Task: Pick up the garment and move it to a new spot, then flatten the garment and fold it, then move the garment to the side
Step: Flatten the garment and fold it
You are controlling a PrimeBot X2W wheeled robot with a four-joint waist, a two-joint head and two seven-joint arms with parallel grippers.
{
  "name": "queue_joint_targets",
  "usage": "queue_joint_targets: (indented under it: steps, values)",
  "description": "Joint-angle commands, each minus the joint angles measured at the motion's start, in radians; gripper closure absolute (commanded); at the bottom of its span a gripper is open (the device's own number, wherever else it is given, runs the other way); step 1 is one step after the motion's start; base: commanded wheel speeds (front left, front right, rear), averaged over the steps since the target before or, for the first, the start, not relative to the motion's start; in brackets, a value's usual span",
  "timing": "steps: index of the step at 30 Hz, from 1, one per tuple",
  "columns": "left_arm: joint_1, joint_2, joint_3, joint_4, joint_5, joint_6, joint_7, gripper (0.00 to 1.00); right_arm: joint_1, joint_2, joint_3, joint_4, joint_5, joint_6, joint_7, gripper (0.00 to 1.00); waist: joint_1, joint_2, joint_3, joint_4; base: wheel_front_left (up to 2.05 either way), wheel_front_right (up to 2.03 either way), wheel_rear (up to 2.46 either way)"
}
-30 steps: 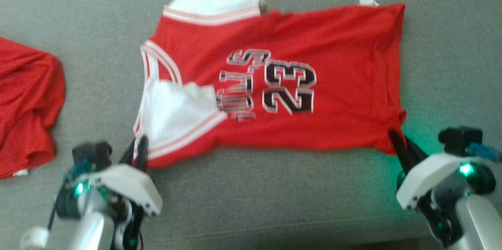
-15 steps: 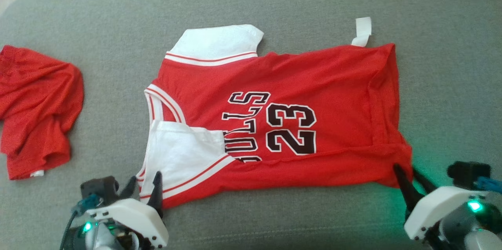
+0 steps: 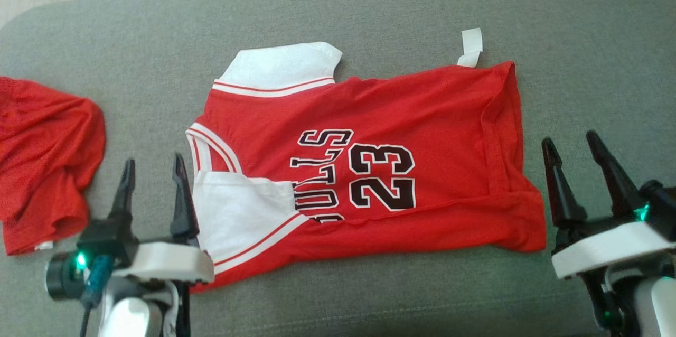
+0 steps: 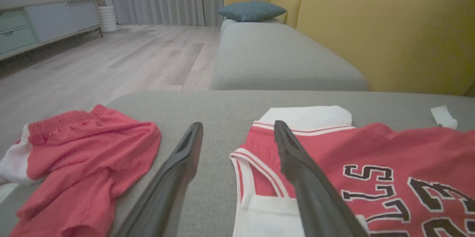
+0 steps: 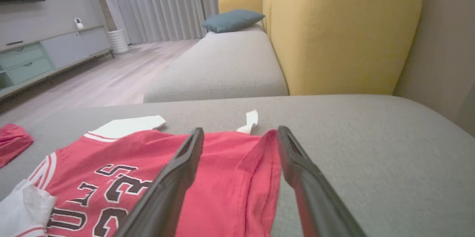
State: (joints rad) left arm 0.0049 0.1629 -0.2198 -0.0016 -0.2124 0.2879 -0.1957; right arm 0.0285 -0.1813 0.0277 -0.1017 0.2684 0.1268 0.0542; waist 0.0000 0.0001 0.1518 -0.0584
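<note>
The garment [image 3: 422,115] is a red jersey with white trim and "BULLS 23" print, spread sideways on the grey cushion [image 3: 369,9], collar end to the left. A white panel is turned over at its near left corner. My left gripper [image 3: 153,164] stands open just left of that corner, with nothing between its fingers. My right gripper [image 3: 570,140] is open too, a little right of the hem end and apart from it. The left wrist view has the left gripper [image 4: 237,125] beside the garment [image 4: 389,144]. The right gripper [image 5: 240,131] hovers just right of the hem of the garment [image 5: 130,148].
A second red piece of clothing [image 3: 47,168] lies crumpled at the cushion's left end. A white tag [image 3: 470,46] sticks out at the jersey's far edge. A yellow sofa back [image 4: 371,25] and a blue pillow [image 4: 250,10] lie beyond, with wooden floor [image 4: 111,55] to the left.
Both grippers were shut on the jersey's near corners and have opened, let go and drawn clear of the cloth. The head camera has also shifted.
</note>
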Motion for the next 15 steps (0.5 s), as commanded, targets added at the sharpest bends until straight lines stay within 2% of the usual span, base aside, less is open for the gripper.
queue_joint_targets:
  steps: [1, 15]
  values:
    - [-0.046, 0.026, 0.034, -0.046, 0.013, 0.005, -0.011, 0.0, -0.032, -0.006, 0.019, -0.052, -0.004, 0.004, -0.005, 0.0, 0.0, -0.0001, 0.0, 0.001, 0.0, 0.0, 0.0]
    - [-0.062, 0.041, 0.017, -0.057, 0.024, 0.011, 0.022, 0.0, -0.041, 0.01, 0.033, -0.089, 0.007, 0.004, 0.021, 0.0, 0.0, -0.0001, 0.025, 0.0, 0.0, 0.0, 0.0]
